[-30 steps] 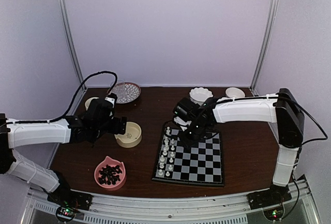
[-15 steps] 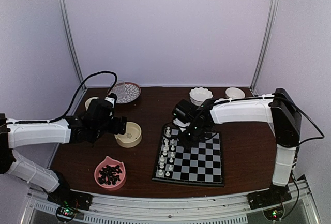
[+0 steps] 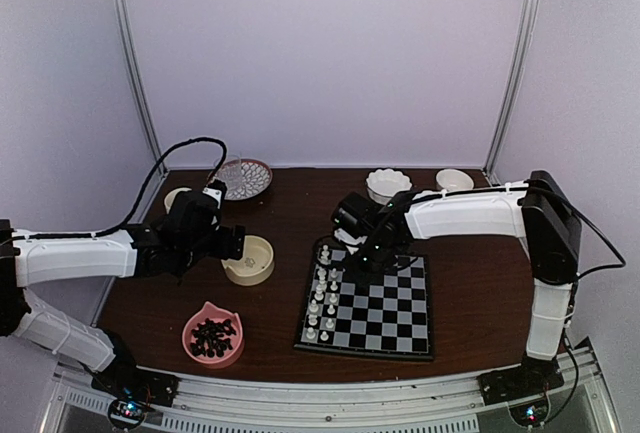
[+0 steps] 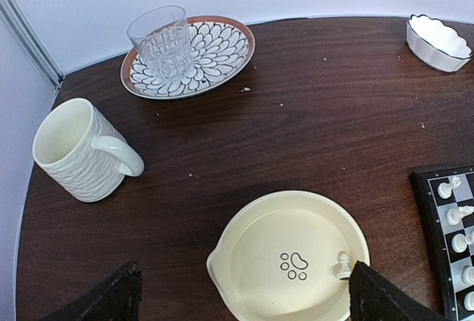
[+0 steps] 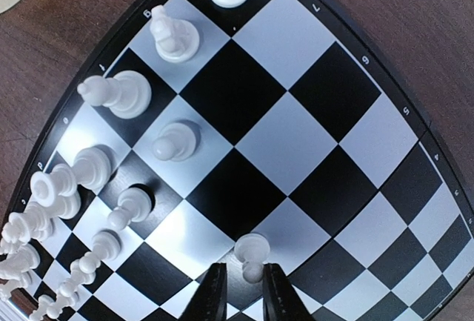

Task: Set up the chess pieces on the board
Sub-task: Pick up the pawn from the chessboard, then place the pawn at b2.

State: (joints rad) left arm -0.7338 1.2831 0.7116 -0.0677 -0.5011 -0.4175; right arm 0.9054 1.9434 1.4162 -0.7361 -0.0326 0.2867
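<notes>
The board (image 3: 385, 308) lies right of centre; it fills the right wrist view (image 5: 296, 91). Several white chess pieces (image 3: 320, 288) stand in its left columns and show along the left of the right wrist view (image 5: 111, 95). My right gripper (image 3: 372, 253) is over the board's far left part. Its fingers (image 5: 246, 275) are part open around a white pawn (image 5: 250, 250) standing on a square. My left gripper (image 4: 244, 280) is open above a cream bowl (image 4: 289, 258), also in the top view (image 3: 250, 259). One white piece (image 4: 343, 264) stands in the bowl.
A pink bowl (image 3: 212, 335) of black pieces sits at the near left. A white mug (image 4: 78, 150), a glass (image 4: 159, 39) on a patterned plate (image 4: 222, 47) and a scalloped white bowl (image 4: 438, 39) stand behind. A small white bowl (image 3: 455, 179) is at the far right.
My right gripper has shifted slightly left over the board's far left corner. The left arm has not moved.
</notes>
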